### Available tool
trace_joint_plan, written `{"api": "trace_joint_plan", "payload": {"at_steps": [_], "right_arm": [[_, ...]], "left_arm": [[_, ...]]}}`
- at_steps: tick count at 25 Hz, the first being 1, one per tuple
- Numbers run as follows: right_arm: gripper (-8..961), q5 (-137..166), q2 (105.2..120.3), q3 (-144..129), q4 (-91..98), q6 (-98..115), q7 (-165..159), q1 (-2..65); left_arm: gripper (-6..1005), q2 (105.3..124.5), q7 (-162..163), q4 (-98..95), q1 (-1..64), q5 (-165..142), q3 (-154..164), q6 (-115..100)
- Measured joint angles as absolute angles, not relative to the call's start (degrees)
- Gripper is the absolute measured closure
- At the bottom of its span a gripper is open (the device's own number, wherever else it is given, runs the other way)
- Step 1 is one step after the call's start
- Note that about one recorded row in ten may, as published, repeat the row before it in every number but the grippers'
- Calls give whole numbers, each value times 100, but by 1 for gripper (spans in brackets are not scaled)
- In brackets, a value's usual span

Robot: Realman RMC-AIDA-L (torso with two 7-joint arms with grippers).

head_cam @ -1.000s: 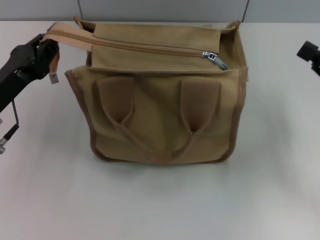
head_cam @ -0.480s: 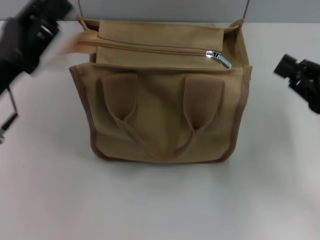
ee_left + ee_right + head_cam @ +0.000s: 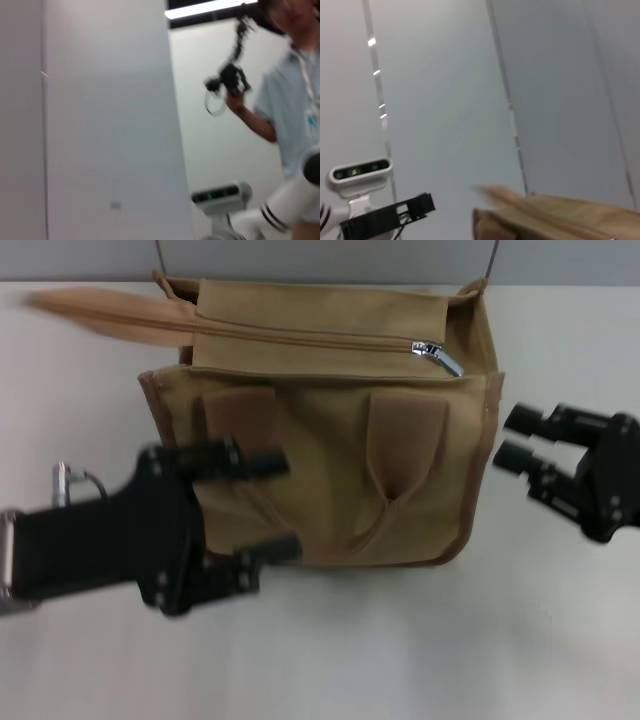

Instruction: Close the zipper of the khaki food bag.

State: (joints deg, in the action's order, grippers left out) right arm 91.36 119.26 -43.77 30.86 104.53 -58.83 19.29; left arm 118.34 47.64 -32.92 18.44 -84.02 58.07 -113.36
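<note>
Bag: the khaki food bag point(image 3: 320, 440) stands in the middle of the head view on a white table point(image 3: 400, 650), front face and both looped handles toward the camera.

Zipper: the zipper point(image 3: 300, 340) runs across the top panel, upper centre of the frame; its silver pull tab point(image 3: 440, 357) lies at the upper right end, near the bag's right corner. A loose tan strap end point(image 3: 100, 312) trails off the upper left.

Left gripper: the left gripper point(image 3: 250, 508) is at the lower left of the frame, in front of the bag's front face, fingers spread and holding nothing.

Right gripper: the right gripper point(image 3: 520, 438) is at the right of the frame, just beside the bag's right side, fingers apart and empty, below the level of the tab.

Wrist views: both look mostly at walls; the right one catches a blurred tan edge of the bag point(image 3: 560, 215).

Risk: neither gripper holds the bag or the tab. I'd judge that pulling the small tab with the soft bag unsteadied could drag or tip the bag, or the fingers could slip off the tab.
</note>
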Motion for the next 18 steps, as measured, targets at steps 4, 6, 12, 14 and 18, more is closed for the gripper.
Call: {"api": "trace_joint_plan", "payload": {"at_steps": [4,6,12,14,18], "right_arm": [[571,9522,11925,-4409,2965,10470,-5695,1996],[572,9685,11929,-4410,2911,10472,-5630,2023],[528,9850,11939,-4602,2789,10472,-5175,2002],[440,9885,11934,-4661,2771,10467,-5161,2004],[269,10155,11933,-4822,2740,10410,-5161,2059]], "left_arm": [[416,11841,4602,-3224,1698,-8748,5824,-11142],[413,11839,4602,-3158,1610,-8856,5823,-11011],[345,11811,4602,-3063,1336,-9074,5821,-10713],[284,11809,4602,-3059,1284,-9175,5821,-10703],[222,11829,4602,-2850,1250,-9208,5837,-10656]]}}
